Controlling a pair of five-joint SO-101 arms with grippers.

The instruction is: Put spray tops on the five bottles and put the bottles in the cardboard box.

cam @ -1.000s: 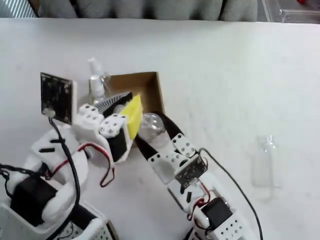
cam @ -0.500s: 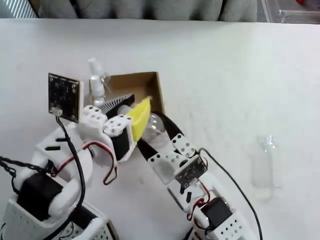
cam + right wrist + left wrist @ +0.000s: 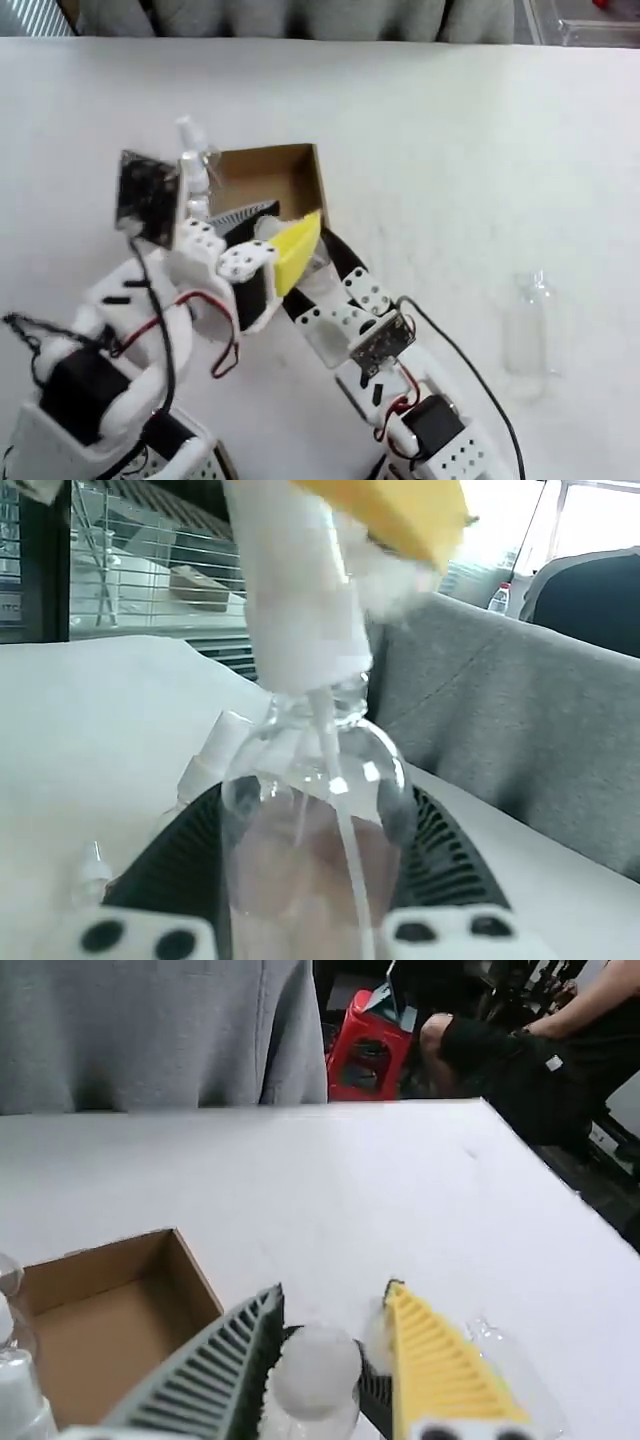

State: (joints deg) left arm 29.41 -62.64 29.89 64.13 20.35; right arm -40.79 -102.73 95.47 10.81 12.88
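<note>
Since 1.0 s ago the left arm's wrist has turned in the high view: the left gripper (image 3: 287,230) carries its yellow jaw from pointing at 12 o'clock to pointing at 2 o'clock. Its camera board (image 3: 148,195) has drifted toward the cardboard box (image 3: 262,175), and the right arm is unchanged. On the table (image 3: 450,150) the box sits at 11 o'clock of centre. The right gripper (image 3: 310,840) is clamped on the body of a clear bottle (image 3: 305,810), held upright at the box's 5 o'clock corner. The left gripper is closed on the white spray top (image 3: 298,600) sitting on that bottle's neck, with the dip tube (image 3: 345,880) already down inside. At least two capped bottles stand inside the box along its 9 o'clock wall. An uncapped bottle (image 3: 528,325), lying on its side, is well apart at 3 o'clock. Judgement: the step in hand is screwing the top down. To do it well, keep the wrist axis in line with the neck so the thread does not cross. Keep the right clamp firm so the bottle does not spin with the top. Release and regrasp when the wrist runs out of turn, and stop once the collar sits flush. Unclear: the collar covers the thread, so I cannot tell how far the top has seated. The box's near half lies under the left gripper, so any other bottles inside cannot be counted.
</note>
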